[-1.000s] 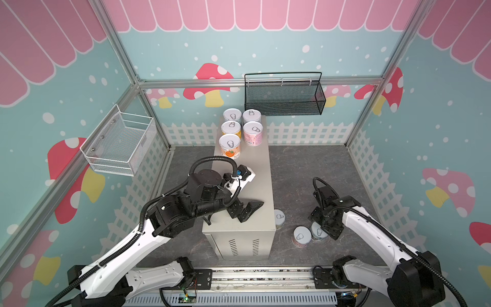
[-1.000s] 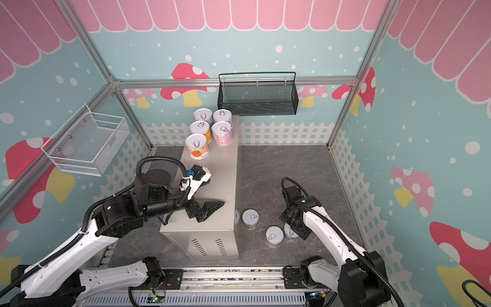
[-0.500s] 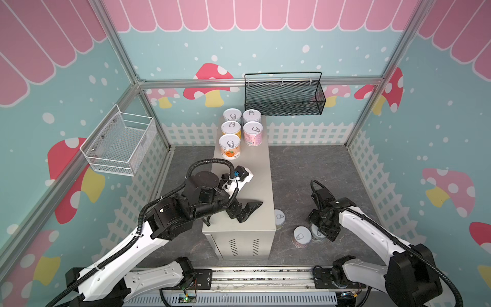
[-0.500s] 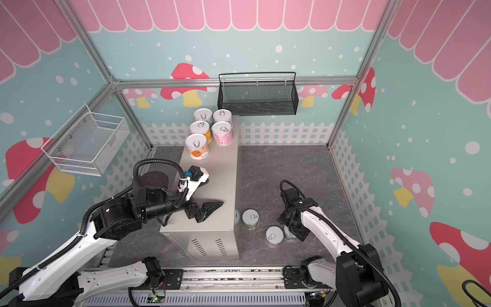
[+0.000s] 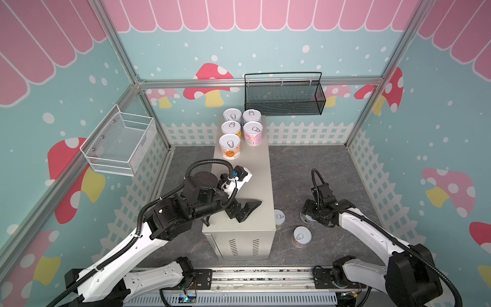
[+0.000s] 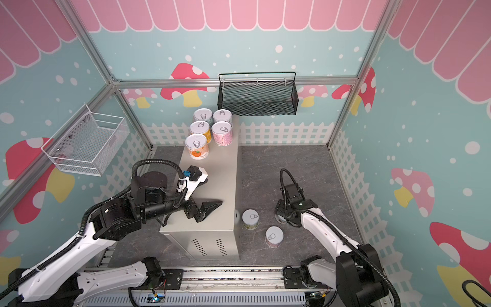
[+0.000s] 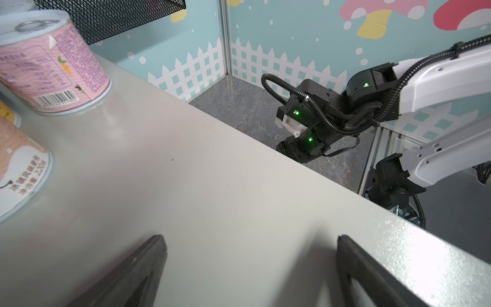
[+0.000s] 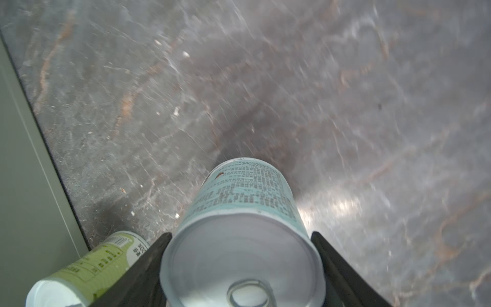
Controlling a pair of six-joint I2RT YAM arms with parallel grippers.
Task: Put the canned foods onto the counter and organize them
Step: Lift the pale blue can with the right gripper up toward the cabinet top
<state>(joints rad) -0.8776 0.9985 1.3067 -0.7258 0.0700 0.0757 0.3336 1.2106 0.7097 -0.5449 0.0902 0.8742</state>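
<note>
The left pincer (image 5: 248, 211) hung wide open over the desk (image 5: 256, 172), with five cans (image 5: 230, 143) at the desk's 12 o'clock end. The right pincer (image 8: 240, 235) clamped a blue can (image 8: 244, 191) on the floor (image 5: 305, 164), at the desk's 4 o'clock.

The orange can (image 7: 18, 164) reads "净含量:220g"; the pink can (image 7: 53, 66) carries a barcode, digits too small.

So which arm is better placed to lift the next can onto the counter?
Right: the right jaws clasp the blue can, low beside the counter. The left jaws hang open and empty over the counter top, no can between them.
</note>
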